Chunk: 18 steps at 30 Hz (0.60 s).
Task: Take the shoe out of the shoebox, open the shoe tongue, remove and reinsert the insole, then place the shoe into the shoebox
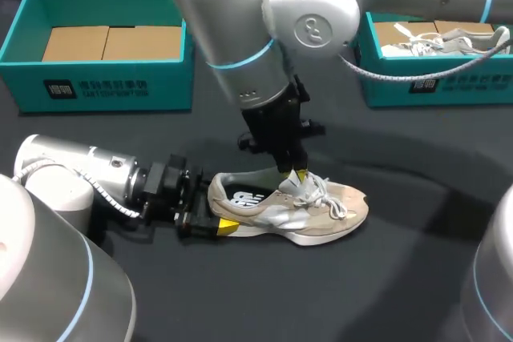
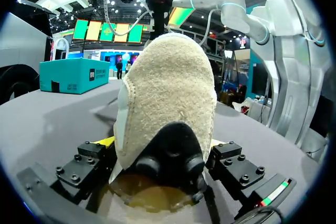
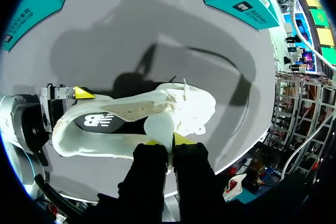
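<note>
Nearest me, the left gripper [image 1: 211, 215] clamps the heel of the shoe [image 1: 325, 214], which lies on its sole on the black table [image 1: 385, 278]. Above it, the right gripper [image 3: 167, 141] pinches the tongue [image 3: 159, 125]. Two teal shoeboxes [image 1: 104, 90] sit behind.

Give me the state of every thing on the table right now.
shoe, out of the box, standing on its sole
insole, seated inside the shoe
left gripper, shut on shoe heel
right gripper, shut on tongue
left shoebox, open, cardboard only
right shoebox, open, second shoe inside
</note>
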Each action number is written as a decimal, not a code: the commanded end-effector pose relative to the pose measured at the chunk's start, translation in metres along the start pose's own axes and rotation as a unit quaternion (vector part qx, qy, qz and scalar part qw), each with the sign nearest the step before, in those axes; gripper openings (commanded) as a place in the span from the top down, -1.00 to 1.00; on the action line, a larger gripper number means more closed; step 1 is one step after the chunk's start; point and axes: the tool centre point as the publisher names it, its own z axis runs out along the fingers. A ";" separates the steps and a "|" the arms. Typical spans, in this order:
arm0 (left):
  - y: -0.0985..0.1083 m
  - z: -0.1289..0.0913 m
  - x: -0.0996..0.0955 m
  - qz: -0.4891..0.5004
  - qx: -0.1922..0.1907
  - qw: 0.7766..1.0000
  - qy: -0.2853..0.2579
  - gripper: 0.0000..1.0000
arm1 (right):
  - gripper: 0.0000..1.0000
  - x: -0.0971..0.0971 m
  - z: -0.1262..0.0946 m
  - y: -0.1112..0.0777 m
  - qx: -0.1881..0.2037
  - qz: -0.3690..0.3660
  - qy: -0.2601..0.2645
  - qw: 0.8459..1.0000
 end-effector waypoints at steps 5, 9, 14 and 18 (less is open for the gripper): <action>0.003 -0.001 0.000 0.000 0.000 1.000 -0.001 1.00 | 1.00 -0.066 0.017 -0.011 -0.048 -0.020 0.207 0.977; 0.003 -0.001 0.000 0.000 0.000 1.000 -0.001 1.00 | 1.00 -0.066 0.017 -0.011 -0.048 -0.020 0.207 0.977; 0.003 -0.001 0.000 0.000 0.000 1.000 -0.001 1.00 | 1.00 -0.066 0.017 -0.011 -0.048 -0.020 0.207 0.977; 0.003 -0.001 0.000 0.000 0.000 1.000 -0.001 1.00 | 1.00 -0.066 0.017 -0.011 -0.048 -0.020 0.207 0.977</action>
